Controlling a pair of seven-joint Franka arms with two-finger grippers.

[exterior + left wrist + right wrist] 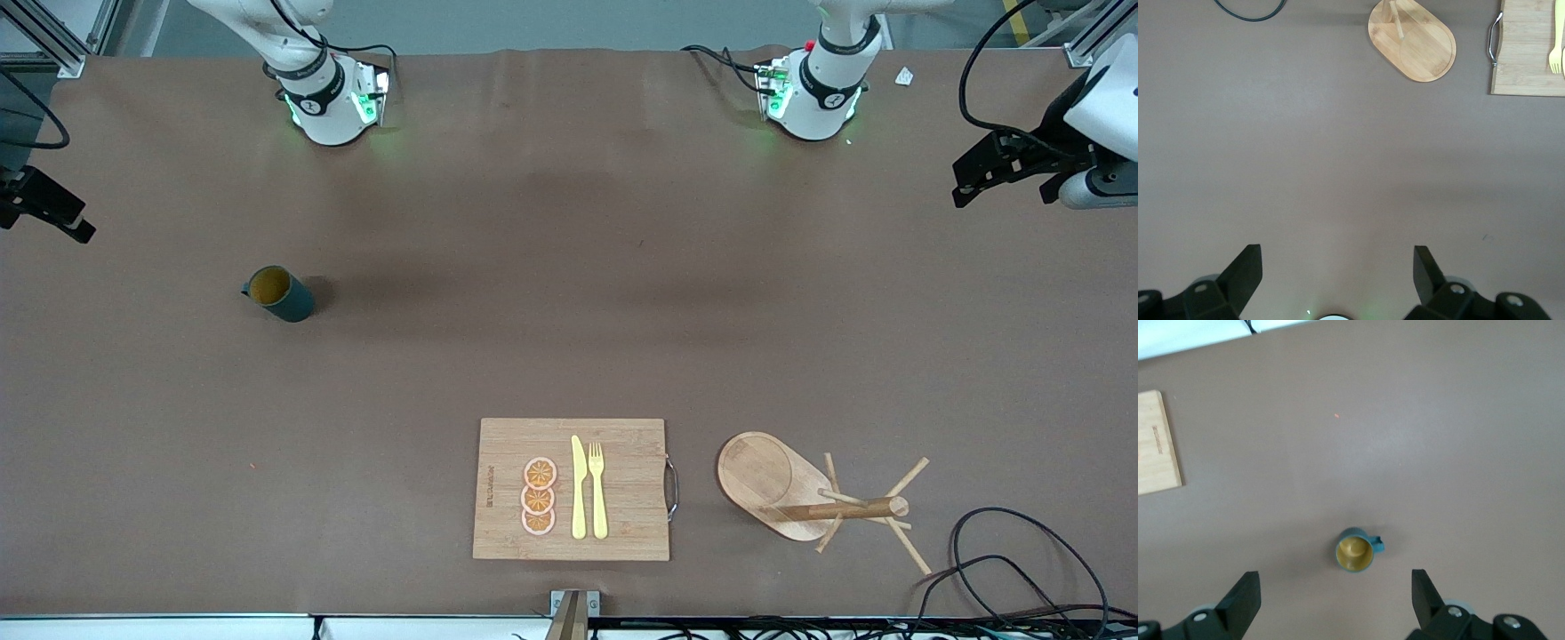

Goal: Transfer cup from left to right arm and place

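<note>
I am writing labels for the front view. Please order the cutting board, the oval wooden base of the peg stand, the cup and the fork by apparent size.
1. Cutting board, clearly largest.
2. Oval wooden base.
3. Cup and fork: unsure. The fork looks longer, the cup bulkier, and the cup lies farther from the camera.

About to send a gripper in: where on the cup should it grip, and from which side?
Take the cup by its rim and wall, coming straight down from above: it stands upright, mouth open, with bare table around it. Set the jaws clear of the small side handle, which sticks out from the wall.
</note>
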